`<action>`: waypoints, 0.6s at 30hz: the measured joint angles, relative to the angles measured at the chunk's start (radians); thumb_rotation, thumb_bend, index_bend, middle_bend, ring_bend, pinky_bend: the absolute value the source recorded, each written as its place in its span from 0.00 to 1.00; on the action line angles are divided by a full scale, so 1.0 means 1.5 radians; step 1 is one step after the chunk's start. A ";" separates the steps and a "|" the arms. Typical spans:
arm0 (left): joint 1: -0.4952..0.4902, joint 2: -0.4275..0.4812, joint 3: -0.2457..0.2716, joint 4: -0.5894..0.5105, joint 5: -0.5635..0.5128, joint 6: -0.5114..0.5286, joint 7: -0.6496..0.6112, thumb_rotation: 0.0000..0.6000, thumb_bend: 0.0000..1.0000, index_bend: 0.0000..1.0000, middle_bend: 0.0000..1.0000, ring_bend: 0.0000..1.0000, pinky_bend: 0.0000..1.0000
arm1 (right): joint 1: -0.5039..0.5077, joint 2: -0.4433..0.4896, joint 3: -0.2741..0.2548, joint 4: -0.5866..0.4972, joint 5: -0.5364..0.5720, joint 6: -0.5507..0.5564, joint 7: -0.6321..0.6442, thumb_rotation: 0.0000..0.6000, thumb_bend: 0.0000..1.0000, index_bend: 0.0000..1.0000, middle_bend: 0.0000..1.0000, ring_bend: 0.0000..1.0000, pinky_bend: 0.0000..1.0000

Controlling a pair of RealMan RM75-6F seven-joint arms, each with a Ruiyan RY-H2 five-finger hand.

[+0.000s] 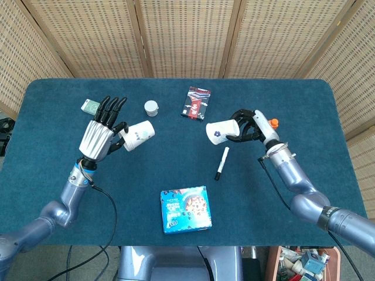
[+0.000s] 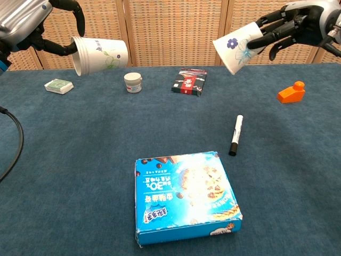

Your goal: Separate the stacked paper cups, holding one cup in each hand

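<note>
Keep left hand (image 1: 101, 136) wrapped on its cups (image 1: 137, 134) at 9 o'clock, right hand (image 1: 253, 127) wrapped on its cup (image 1: 221, 130) at 3 o'clock; hold gently, avoid crushing.

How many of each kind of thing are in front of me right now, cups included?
Paper cups: about 5, a stack of about 4 in the left hand and one in the right hand
Boxes and packs: 3, blue biscuit box, dark red pack, small green pack
White jar: 1
Marker pen: 1
Orange object: 1
Total: about 11
</note>
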 measured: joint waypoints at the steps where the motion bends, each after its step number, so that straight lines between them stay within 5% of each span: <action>1: 0.001 0.018 0.005 -0.015 0.000 -0.016 0.001 1.00 0.57 0.69 0.00 0.00 0.00 | -0.001 -0.002 -0.008 0.006 -0.009 0.010 -0.016 1.00 0.40 0.56 0.62 0.50 0.63; 8: -0.010 0.185 0.034 -0.210 -0.034 -0.211 0.031 1.00 0.57 0.69 0.00 0.00 0.00 | -0.014 -0.035 -0.095 0.089 -0.115 0.122 -0.187 1.00 0.40 0.56 0.62 0.50 0.63; 14: -0.036 0.311 0.046 -0.387 -0.141 -0.420 0.098 1.00 0.57 0.57 0.00 0.00 0.00 | -0.027 -0.062 -0.151 0.152 -0.176 0.168 -0.249 1.00 0.40 0.56 0.59 0.50 0.58; 15: -0.041 0.325 0.048 -0.403 -0.165 -0.445 0.117 1.00 0.57 0.46 0.00 0.00 0.00 | -0.029 -0.064 -0.155 0.158 -0.181 0.171 -0.254 1.00 0.37 0.51 0.53 0.46 0.53; 18: -0.051 0.339 0.049 -0.420 -0.217 -0.475 0.168 1.00 0.44 0.05 0.00 0.00 0.00 | -0.033 -0.068 -0.167 0.170 -0.196 0.179 -0.270 1.00 0.10 0.15 0.15 0.16 0.27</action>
